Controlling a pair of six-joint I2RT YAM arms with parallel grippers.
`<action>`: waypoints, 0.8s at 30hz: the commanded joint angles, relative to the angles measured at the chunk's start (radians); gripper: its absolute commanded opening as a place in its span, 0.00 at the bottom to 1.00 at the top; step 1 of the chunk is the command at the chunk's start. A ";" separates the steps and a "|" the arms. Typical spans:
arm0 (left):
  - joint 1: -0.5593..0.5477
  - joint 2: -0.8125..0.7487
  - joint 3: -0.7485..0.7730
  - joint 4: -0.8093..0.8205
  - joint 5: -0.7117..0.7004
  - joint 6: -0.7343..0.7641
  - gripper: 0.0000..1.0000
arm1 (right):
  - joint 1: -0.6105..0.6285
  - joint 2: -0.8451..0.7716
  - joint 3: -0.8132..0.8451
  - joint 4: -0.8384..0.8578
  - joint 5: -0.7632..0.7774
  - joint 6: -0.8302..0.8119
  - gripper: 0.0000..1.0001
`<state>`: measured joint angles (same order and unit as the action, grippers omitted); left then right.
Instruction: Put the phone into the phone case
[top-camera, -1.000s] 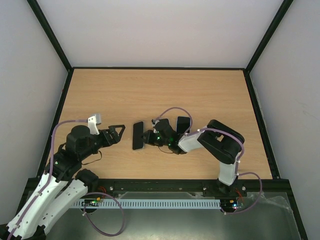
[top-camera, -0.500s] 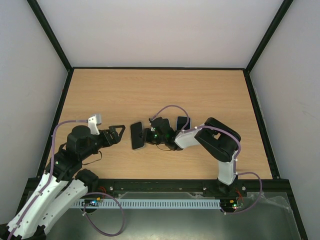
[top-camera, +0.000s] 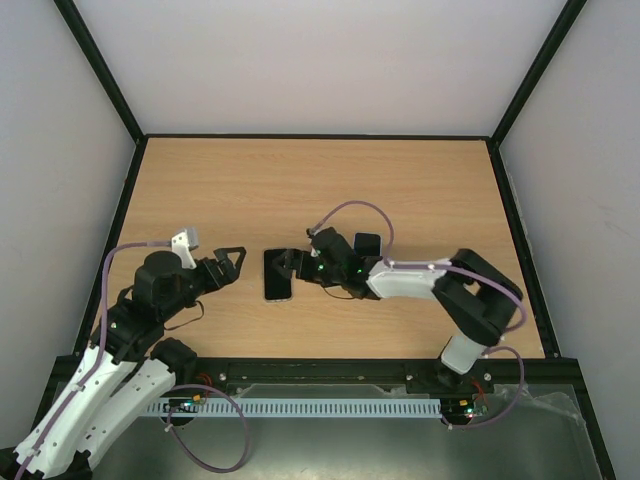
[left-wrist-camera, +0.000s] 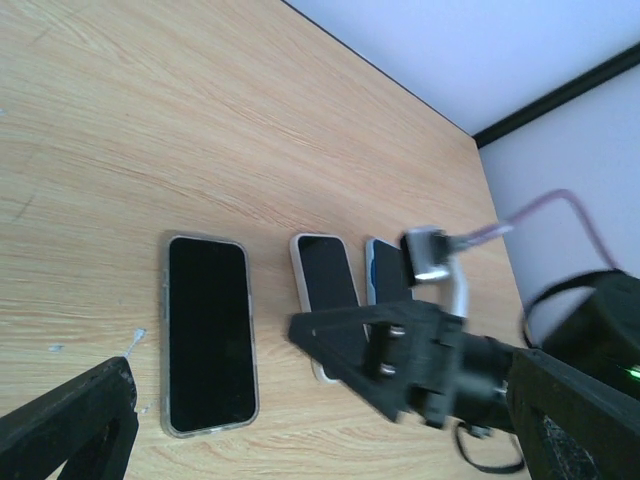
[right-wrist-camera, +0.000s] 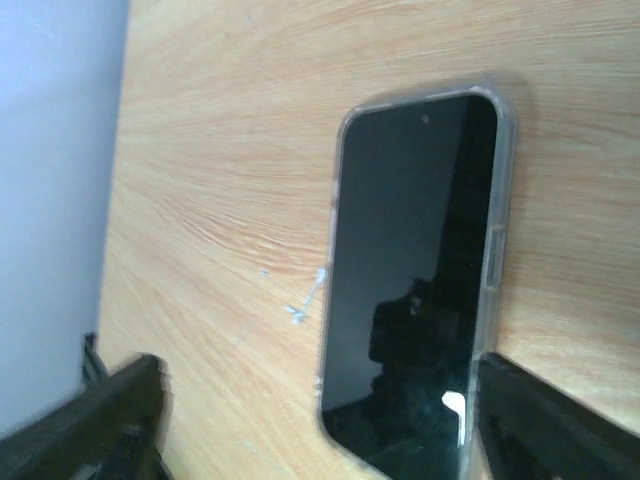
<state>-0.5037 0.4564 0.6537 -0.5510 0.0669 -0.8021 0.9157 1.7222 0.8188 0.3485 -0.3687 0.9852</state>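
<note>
A black phone (top-camera: 278, 275) lies flat and face up on the wooden table, with the clear rim of a phone case (right-wrist-camera: 490, 250) round its edge. It also shows in the left wrist view as the phone (left-wrist-camera: 207, 335) and fills the right wrist view as the phone (right-wrist-camera: 415, 260). My right gripper (top-camera: 292, 262) hovers at the phone's right edge, open, with nothing between its fingers (right-wrist-camera: 560, 425). To the left of the phone, my left gripper (top-camera: 232, 268) is wide open and empty, a short gap away.
Two more phones lie to the right of the cased one: a white-rimmed phone (left-wrist-camera: 328, 290) and a blue-edged phone (left-wrist-camera: 383, 270), partly under the right arm (top-camera: 400, 280). A small white scuff (right-wrist-camera: 305, 295) marks the wood beside the phone. Black frame rails (top-camera: 130, 215) edge the table.
My right gripper has opened and let go of the phone, which went from tilted in its grip to lying flat. The right arm stretched out. The left arm barely moved.
</note>
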 joint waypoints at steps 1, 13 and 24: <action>0.004 -0.007 0.019 -0.032 -0.073 -0.056 0.99 | -0.004 -0.153 -0.038 -0.114 0.085 -0.052 0.93; 0.004 -0.036 0.054 0.006 -0.076 -0.098 0.99 | -0.004 -0.651 -0.024 -0.506 0.353 -0.163 0.97; 0.005 -0.040 0.087 0.102 0.012 -0.053 0.99 | -0.005 -0.947 0.041 -0.661 0.450 -0.164 0.98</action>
<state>-0.5037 0.4274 0.7143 -0.5312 0.0223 -0.8787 0.9157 0.8371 0.8272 -0.2340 0.0216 0.8318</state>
